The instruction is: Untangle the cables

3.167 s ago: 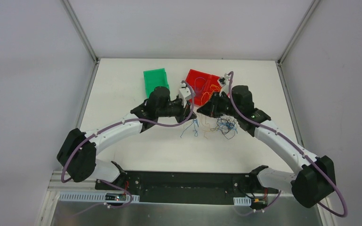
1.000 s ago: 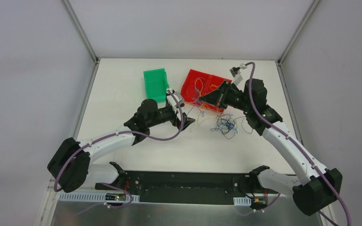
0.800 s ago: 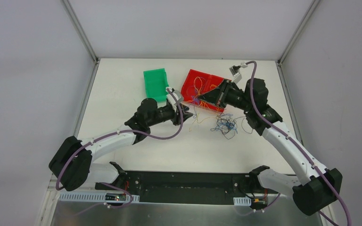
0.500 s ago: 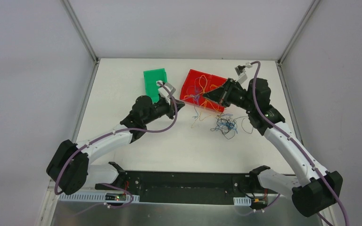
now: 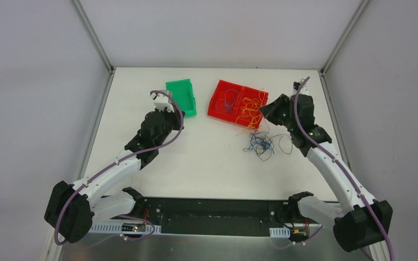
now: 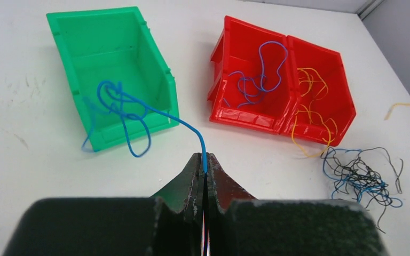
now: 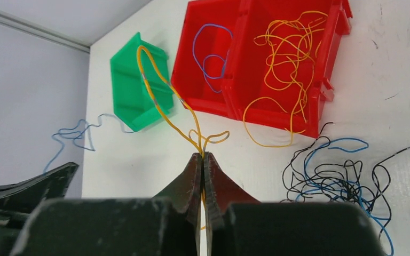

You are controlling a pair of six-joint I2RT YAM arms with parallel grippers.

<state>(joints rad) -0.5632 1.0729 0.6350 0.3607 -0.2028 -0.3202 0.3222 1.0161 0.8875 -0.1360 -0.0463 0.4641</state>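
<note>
The cables (image 7: 341, 178) are hair-thin, squiggly strands in blue, yellow-orange and black. The main tangle (image 5: 259, 145) is made up of blue and black strands only. It is bunched loosely on the white counter (image 5: 196, 157), just beside the near right corner of the red bin (image 6: 245, 116). A single black strand is trailed out of it to the right.

One blue cable (image 6: 139, 109) is pinched at its end between the left fingers (image 6: 188, 180), which are fully closed on it. From the tips it is carried up and left into a bunch of loops, seen in front of the green bin (image 6: 157, 56). Contact with that bin cannot be told.

One yellow cable (image 7: 160, 101) is clamped between the right fingers (image 7: 189, 178), also closed tight. It is arched up from the tips in a tall loop, with a short end bent off to the right.

More strands are held in the red bin's two compartments. Blue cables (image 6: 259, 74) are in the one nearer the green bin and yellow-orange cables (image 6: 312, 98) in the other. One yellow loop is draped over the near wall onto the counter. Part of the yellow cable held by the right fingers is seen off to the right of the red bin in the left wrist view.
</note>
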